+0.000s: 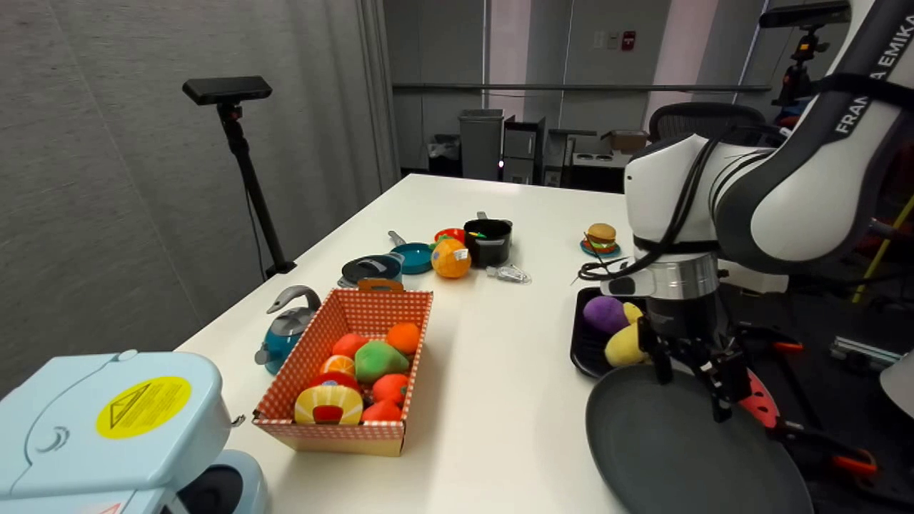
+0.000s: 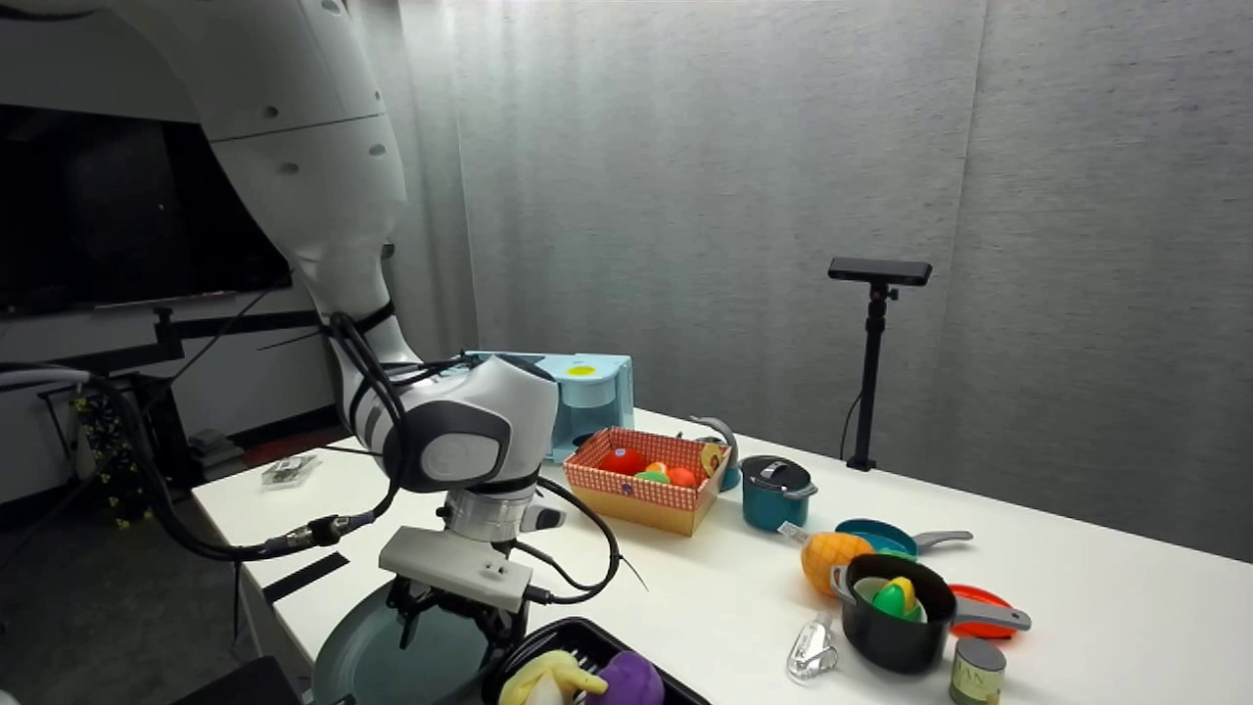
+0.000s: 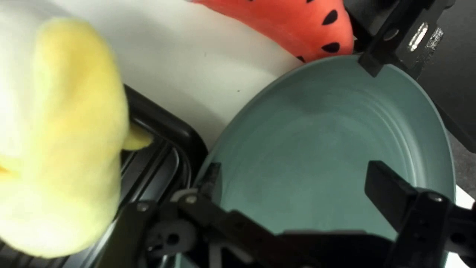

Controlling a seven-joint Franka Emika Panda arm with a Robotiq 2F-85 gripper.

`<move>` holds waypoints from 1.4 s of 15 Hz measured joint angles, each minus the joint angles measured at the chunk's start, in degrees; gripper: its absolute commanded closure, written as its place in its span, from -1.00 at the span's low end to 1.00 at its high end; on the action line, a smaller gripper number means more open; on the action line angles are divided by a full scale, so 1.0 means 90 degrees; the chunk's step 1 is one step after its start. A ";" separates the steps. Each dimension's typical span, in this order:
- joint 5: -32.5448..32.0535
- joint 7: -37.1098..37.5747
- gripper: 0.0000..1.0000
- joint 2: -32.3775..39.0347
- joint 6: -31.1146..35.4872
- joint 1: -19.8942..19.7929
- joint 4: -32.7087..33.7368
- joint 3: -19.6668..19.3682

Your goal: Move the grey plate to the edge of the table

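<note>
In an exterior view, left: tray (image 1: 589,351) crowds plate (image 1: 692,453), so closing the jaws could snag both. Right: melon (image 1: 759,404) at the rim could jam a slide; plate seems to reach the robot-side edge of the surface (image 1: 493,357), so an overpush may tip it off. Jaws apart, plate below them: one by the tray-side rim, other over plate's face. Contact: can't tell.

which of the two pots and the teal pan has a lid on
The teal pot near the checked basket: a dark lid covers it, while the black pot and teal pan are open.
</note>
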 measured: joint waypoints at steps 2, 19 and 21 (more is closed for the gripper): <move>0.0011 -0.0016 -1.00 -0.0088 -0.0051 0.0006 -0.0003 -0.0064; 0.0011 -0.0017 -1.00 -0.0104 -0.0052 0.0172 0.0004 -0.0216; 0.0011 -0.0017 -1.00 -0.0104 -0.0052 0.0341 0.0024 -0.0352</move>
